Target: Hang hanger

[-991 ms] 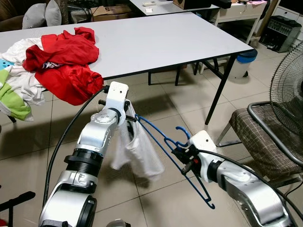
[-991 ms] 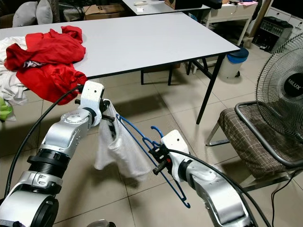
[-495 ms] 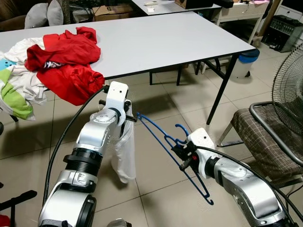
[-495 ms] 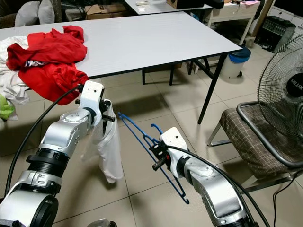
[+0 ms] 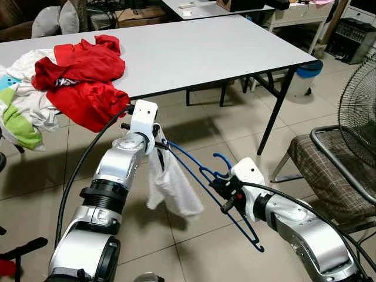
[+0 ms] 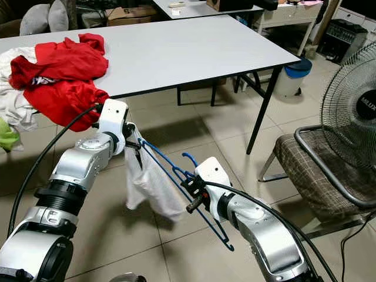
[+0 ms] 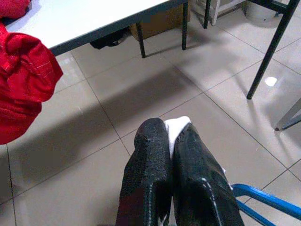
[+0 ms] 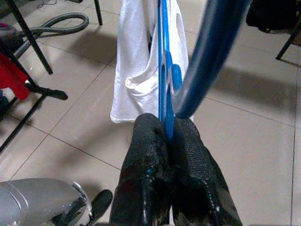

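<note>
**Blue hanger in right gripper, white garment in left, both over the floor**

Blue plastic hanger (image 5: pixel 202 179) held in mid-air above the tiled floor (image 5: pixel 235 126), in front of the white table (image 5: pixel 200 47). Hook end near the right gripper (image 5: pixel 218 189), one shoulder end reaching up to the left gripper (image 5: pixel 157 147), the other pointing down toward the floor. Right gripper fingers (image 8: pixel 188 155) pressed together on the hanger's blue bar just below the hook. Left gripper fingers (image 7: pixel 155 155) pinched together on a fold of the white garment (image 5: pixel 170 182); a bit of white cloth pokes out between them in the left wrist view. Garment hangs limp from that grip, draped beside the hanger's upper arm; whether the hanger tip sits inside the garment or only against it, cannot tell. In the right wrist view the garment hangs straight behind the blue bars.

Around: pile of red clothing (image 5: pixel 82 76) on the table's left end, spilling over the edge, with white and green clothes (image 5: pixel 20 111) next to it. Chair with a checked seat cushion (image 5: pixel 329 170) at right, standing fan (image 5: pixel 358 111) beside it. Blue-lidded bin (image 5: pixel 302 76) beyond the table's far right leg.
</note>
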You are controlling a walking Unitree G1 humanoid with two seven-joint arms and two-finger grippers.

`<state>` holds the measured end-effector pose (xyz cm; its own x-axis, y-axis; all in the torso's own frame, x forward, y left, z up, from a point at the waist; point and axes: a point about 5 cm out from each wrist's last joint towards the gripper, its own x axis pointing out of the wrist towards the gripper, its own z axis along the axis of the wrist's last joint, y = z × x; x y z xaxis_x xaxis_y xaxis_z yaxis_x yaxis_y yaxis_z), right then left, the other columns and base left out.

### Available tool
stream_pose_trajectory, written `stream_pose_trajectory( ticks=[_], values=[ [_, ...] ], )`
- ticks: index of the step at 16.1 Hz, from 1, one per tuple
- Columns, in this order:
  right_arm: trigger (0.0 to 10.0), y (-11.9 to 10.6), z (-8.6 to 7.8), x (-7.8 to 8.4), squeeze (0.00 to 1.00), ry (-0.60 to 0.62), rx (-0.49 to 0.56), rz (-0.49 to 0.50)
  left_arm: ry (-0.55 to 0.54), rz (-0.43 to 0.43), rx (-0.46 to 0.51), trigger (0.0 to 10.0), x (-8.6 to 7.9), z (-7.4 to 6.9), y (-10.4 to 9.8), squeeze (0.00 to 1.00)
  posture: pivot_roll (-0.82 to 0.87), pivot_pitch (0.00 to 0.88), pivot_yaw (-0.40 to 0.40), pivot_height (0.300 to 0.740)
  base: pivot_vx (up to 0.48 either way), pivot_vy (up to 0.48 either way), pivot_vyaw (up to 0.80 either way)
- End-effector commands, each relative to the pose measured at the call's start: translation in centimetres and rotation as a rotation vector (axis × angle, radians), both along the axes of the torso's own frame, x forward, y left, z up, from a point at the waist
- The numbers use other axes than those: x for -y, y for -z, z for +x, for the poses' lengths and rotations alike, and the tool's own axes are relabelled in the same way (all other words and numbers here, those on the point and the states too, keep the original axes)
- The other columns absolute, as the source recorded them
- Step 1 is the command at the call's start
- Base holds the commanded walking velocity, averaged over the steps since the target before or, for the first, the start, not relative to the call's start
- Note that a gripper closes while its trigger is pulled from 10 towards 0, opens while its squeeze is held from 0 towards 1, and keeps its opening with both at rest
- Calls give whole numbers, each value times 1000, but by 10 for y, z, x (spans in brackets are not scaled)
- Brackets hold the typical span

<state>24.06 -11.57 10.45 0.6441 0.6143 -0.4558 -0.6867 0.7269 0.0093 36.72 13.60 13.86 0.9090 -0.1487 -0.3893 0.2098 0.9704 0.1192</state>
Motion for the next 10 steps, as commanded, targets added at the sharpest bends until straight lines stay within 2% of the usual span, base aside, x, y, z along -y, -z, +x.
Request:
stream_pose_trajectory(
  ticks=[1, 5, 10],
  values=[
    [10000, -1, 5, 0, 0, 9, 11, -13, 22, -10, 47, 10000, 4, 5, -14, 0, -47, 0, 64, 740, 0, 0, 0],
    [10000, 0, 15, 1, 0, 26, 21, -23, 46, -26, 52, 10000, 9, 3, -17, 0, -36, 0, 53, 740, 0, 0, 0],
    [10000, -2, 14, 0, 0, -2, 24, -22, 34, -12, 54, 10000, 5, 4, -17, 0, -36, 0, 51, 740, 0, 0, 0]
  ],
)
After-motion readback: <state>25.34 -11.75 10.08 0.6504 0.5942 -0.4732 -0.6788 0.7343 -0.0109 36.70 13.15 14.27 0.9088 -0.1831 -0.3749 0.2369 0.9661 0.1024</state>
